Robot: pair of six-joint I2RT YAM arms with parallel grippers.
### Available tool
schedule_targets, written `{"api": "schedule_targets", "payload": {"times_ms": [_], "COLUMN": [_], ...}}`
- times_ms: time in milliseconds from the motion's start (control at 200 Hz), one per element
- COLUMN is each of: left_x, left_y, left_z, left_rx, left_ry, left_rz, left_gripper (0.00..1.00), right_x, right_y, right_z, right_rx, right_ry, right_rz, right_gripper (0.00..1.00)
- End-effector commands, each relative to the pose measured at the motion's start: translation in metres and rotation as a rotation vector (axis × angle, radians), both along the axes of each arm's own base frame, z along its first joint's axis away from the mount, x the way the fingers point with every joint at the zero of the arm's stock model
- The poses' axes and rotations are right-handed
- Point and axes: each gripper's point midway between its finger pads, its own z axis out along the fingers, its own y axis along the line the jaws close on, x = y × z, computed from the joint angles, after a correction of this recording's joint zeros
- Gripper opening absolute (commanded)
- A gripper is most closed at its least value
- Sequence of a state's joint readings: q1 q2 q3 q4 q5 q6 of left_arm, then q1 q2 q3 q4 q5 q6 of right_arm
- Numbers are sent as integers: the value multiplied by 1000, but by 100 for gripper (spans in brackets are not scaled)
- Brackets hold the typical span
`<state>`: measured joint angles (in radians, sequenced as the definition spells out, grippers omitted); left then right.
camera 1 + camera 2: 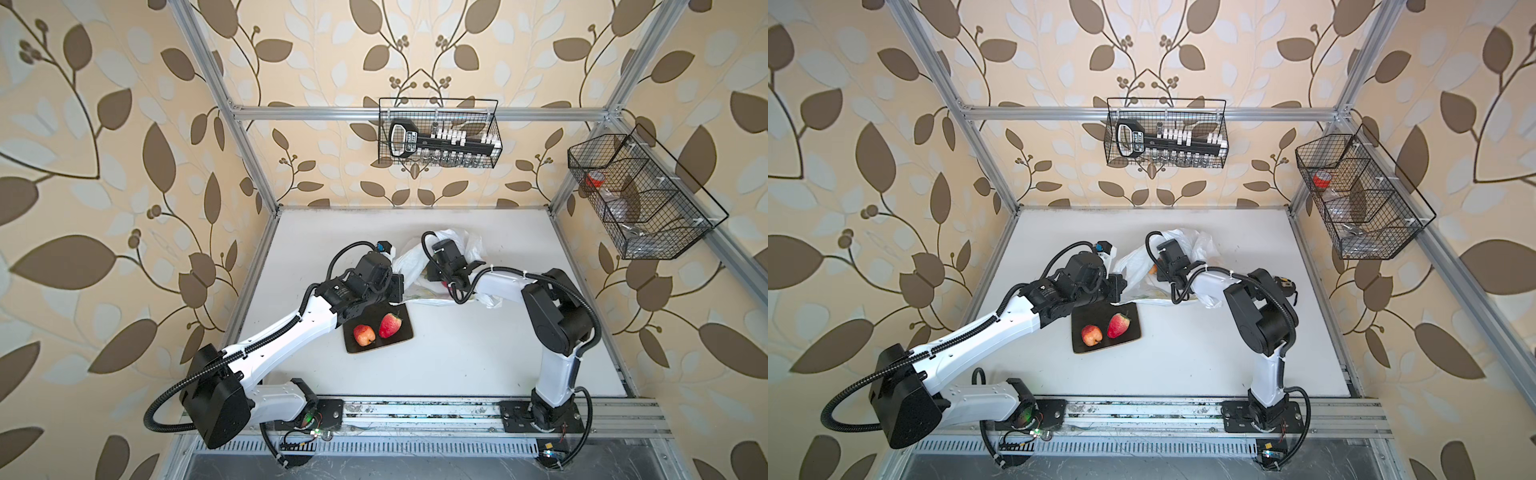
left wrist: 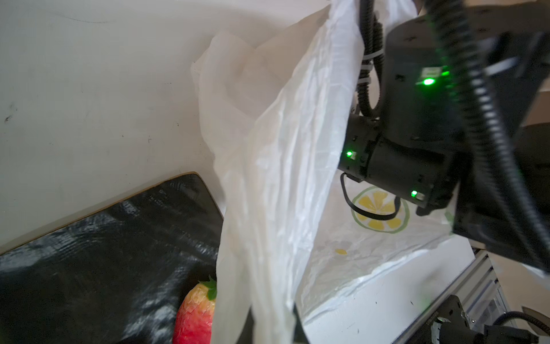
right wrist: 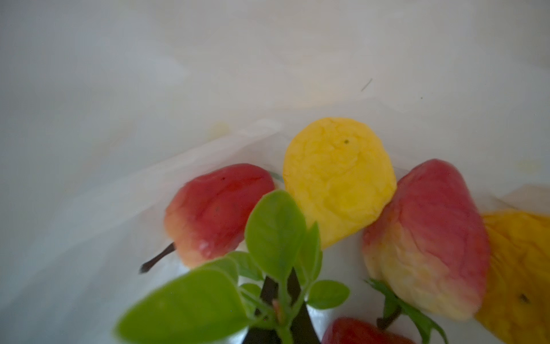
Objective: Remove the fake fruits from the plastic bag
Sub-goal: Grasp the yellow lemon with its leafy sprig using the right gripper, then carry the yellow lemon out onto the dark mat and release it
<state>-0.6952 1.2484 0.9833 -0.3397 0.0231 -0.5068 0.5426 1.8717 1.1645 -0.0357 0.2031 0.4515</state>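
The white plastic bag [image 1: 411,259] [image 1: 1133,266] lies mid-table, its mouth held up. My left gripper [image 2: 273,333] is shut on a strip of the bag's edge [image 2: 282,149], beside the black plate [image 1: 405,334]. My right gripper [image 3: 282,297] reaches inside the bag and is shut on the stem of a green leafy sprig [image 3: 268,262]. Around it lie fake fruits: a red pear shape [image 3: 217,211], a yellow round one [image 3: 339,178], a red bumpy one [image 3: 425,238] and a yellow-orange one [image 3: 520,274]. On the plate sit a red apple-like fruit [image 1: 364,334] and a strawberry [image 1: 390,325] [image 2: 195,315].
A wire basket [image 1: 438,133] with a tool hangs on the back wall. A second wire basket [image 1: 636,195] hangs on the right frame. In the left wrist view the right arm's black wrist [image 2: 416,119] fills the bag's mouth. Aluminium posts edge the table.
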Motion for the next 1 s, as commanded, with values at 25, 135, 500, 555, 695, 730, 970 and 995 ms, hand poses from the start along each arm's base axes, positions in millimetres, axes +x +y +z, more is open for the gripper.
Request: {"api": "schedule_targets", "payload": {"times_ms": [25, 135, 500, 555, 695, 730, 970, 995], "left_x": [7, 13, 38, 41, 47, 49, 66, 67], "left_y": [-9, -10, -25, -27, -34, -36, -29, -29], "left_z": [21, 27, 54, 60, 76, 78, 80, 79], "left_rx": [-56, -68, -110, -115, -131, -133, -106, -100], "left_ry": [-44, -65, -132, -149, -189, -195, -203, -199], "left_rz": [14, 31, 58, 55, 34, 34, 127, 132], "left_gripper": [0, 0, 0, 0, 0, 0, 0, 0], "right_x": [-17, -34, -84, -89, -105, -108, -123, -124], "right_y": [9, 7, 8, 4, -5, -7, -12, -13], "right_z": [37, 50, 60, 55, 43, 42, 71, 77], "right_rx": [80, 114, 189, 174, 131, 122, 124, 128], "right_ry": [-16, 2, 99, 116, 178, 186, 120, 101], "right_rz": [82, 102, 209, 206, 214, 214, 278, 287], "right_gripper": [0, 0, 0, 0, 0, 0, 0, 0]}}
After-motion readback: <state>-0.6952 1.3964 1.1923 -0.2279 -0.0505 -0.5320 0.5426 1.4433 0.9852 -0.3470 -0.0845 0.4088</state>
